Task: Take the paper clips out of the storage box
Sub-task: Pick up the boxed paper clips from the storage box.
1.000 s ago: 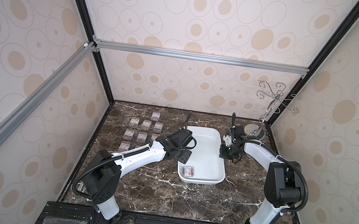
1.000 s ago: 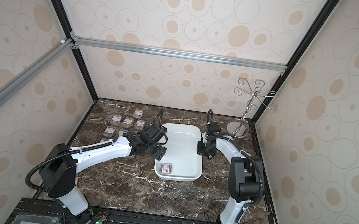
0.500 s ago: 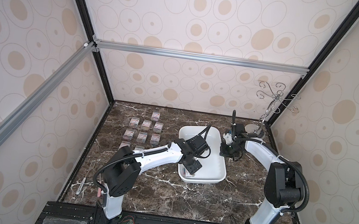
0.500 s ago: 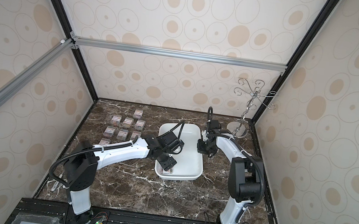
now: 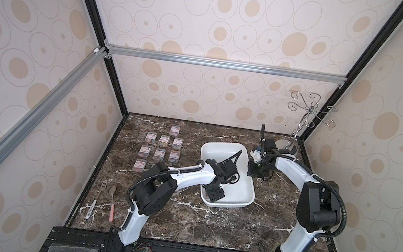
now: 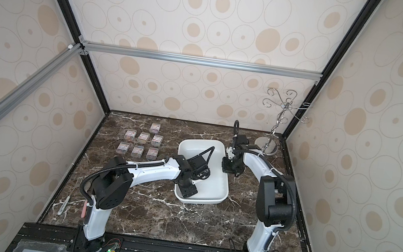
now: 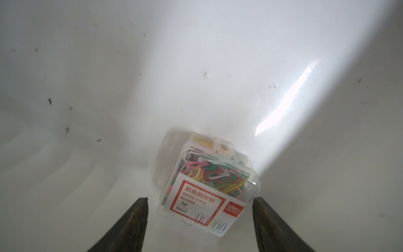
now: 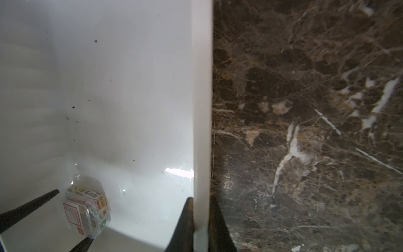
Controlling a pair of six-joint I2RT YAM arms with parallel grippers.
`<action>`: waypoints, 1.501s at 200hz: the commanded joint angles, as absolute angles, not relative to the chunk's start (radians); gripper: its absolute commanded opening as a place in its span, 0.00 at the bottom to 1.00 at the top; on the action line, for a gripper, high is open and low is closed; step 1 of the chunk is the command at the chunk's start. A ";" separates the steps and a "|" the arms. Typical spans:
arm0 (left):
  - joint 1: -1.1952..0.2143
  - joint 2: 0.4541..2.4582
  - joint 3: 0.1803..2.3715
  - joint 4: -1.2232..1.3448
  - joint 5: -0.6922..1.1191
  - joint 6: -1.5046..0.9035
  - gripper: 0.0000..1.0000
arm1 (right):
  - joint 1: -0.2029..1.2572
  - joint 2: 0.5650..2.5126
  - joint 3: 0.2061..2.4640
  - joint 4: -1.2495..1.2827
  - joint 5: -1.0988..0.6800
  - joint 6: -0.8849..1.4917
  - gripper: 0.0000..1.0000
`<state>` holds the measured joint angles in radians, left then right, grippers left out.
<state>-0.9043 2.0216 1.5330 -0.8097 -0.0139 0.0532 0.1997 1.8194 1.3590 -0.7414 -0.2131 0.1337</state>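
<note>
The white storage box lies mid-table in both top views. One clear box of paper clips sits in its near left corner, hidden under my left gripper from above. In the left wrist view that gripper is open, its fingertips either side of the box's labelled end and apart from it. My right gripper is shut on the storage box's right rim. Several more boxes of paper clips lie in rows on the marble at the back left.
A fork and a spoon lie by the table's front left edge. A chrome hook stand stands in the back right corner, just behind my right arm. Walls enclose three sides.
My left gripper has swung from the storage box's left rim into the box and come down over the paper clip box in its near left corner. The right gripper kept its hold.
</note>
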 commanded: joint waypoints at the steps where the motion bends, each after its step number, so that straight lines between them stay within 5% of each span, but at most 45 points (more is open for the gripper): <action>1: -0.908 2.034 1.557 -0.840 -0.063 0.094 0.72 | 0.191 1.828 1.372 -0.772 -0.225 0.111 0.13; 139: -0.813 2.201 1.815 -0.863 -0.086 0.088 0.65 | 0.183 1.824 1.368 -0.771 -0.219 0.104 0.12; 300: -0.758 2.209 1.795 -0.872 0.027 -0.001 0.68 | 0.173 1.807 1.339 -0.757 -0.229 0.100 0.12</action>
